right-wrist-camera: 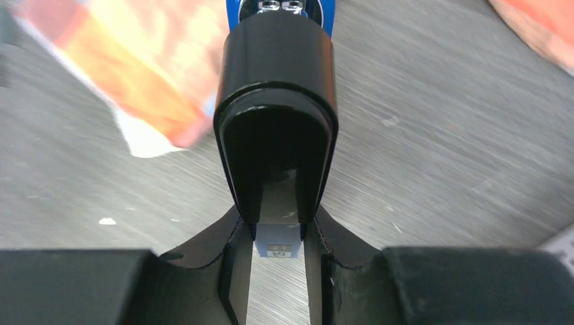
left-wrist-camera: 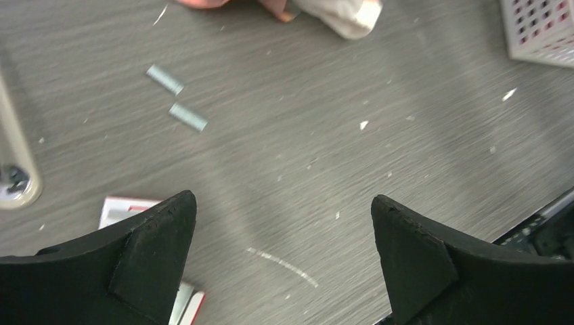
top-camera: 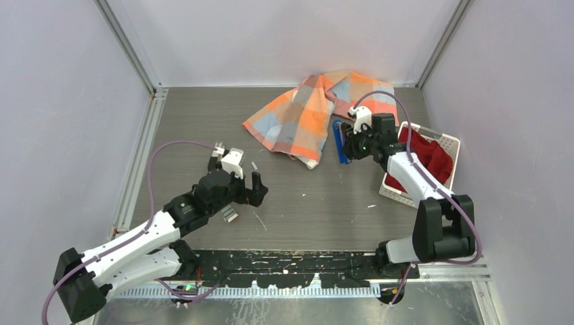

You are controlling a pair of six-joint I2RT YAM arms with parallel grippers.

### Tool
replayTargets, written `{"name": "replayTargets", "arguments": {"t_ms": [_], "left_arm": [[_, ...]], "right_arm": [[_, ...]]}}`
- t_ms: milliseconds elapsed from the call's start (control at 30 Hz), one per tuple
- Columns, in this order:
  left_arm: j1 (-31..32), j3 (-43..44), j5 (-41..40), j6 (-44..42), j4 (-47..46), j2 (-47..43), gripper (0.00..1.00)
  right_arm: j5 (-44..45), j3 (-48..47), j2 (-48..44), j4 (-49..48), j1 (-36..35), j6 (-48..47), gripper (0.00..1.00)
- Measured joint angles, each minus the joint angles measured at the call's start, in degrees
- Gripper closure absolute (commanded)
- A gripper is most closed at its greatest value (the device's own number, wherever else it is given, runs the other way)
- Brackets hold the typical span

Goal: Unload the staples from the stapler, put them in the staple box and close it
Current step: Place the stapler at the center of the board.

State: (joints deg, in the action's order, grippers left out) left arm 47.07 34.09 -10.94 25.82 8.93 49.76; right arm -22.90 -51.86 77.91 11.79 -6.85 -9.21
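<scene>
Stapler (top-camera: 340, 150): slim, blue, held up off the grey surface (top-camera: 311, 210) at far right-centre. From the right wrist it is seen end-on, with a glossy black cap, blue sides and silver metal at the top and low between the fingers. Right fingers (right-wrist-camera: 210, 271) clamped on its near end, one on each side, stapler pointing straight away from them. Staples (left-wrist-camera: 188, 116): two short silver-grey strips lying loose on the surface, near each other but not touching, left of centre. They lie ahead of the left fingers (left-wrist-camera: 152, 264), clear of both tips. Left fingers spread wide, nothing between them, bare surface under the gap. White-and-red packet (left-wrist-camera: 125, 205) flat on the surface, partly hidden under one left finger in the wrist view. Orange-and-blue checked cloth (top-camera: 308, 112) crumpled just beside the stapler, on the side toward the left arm; contact cannot be told. White basket (top-camera: 452, 142) with a red cloth (top-camera: 426, 156) sits behind the right arm. Pale specks scattered across the surface.
</scene>
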Motion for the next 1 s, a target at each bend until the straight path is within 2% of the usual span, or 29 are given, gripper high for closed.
{"name": "replayTargets", "arguments": {"t_ms": [133, 267, 467, 567, 733, 1000], "left_arm": [[0.0, -1.4, -1.7, -1.1, 4.9, -2.9, 0.0], [0.0, -2.1, -3.1, -1.5, 6.6, -5.9, 0.0], [0.0, -2.2, -4.6, -2.3, 8.5, -7.1, 0.0], [0.0, -2.2, -5.1, -2.3, 9.2, -7.0, 0.0], [0.0, -1.7, -5.7, -2.4, 10.6, -5.6, 0.0], [-0.6, 1.8, -6.3, -2.6, 14.2, -3.1, 0.0]], "right_arm": [[8.2, -2.3, 5.0, 5.4, 0.8, -4.5, 0.95], [12.6, -6.3, 10.5, 9.9, 1.1, -7.1, 0.94], [16.1, -21.1, 24.3, 17.0, 1.0, -10.6, 0.93], [17.1, -29.6, 32.1, 20.1, 1.0, -12.1, 0.88], [17.9, -35.7, 37.8, 24.0, 1.0, -13.7, 0.75], [17.5, -36.5, 38.4, 27.5, 1.0, -14.8, 0.43]]}}
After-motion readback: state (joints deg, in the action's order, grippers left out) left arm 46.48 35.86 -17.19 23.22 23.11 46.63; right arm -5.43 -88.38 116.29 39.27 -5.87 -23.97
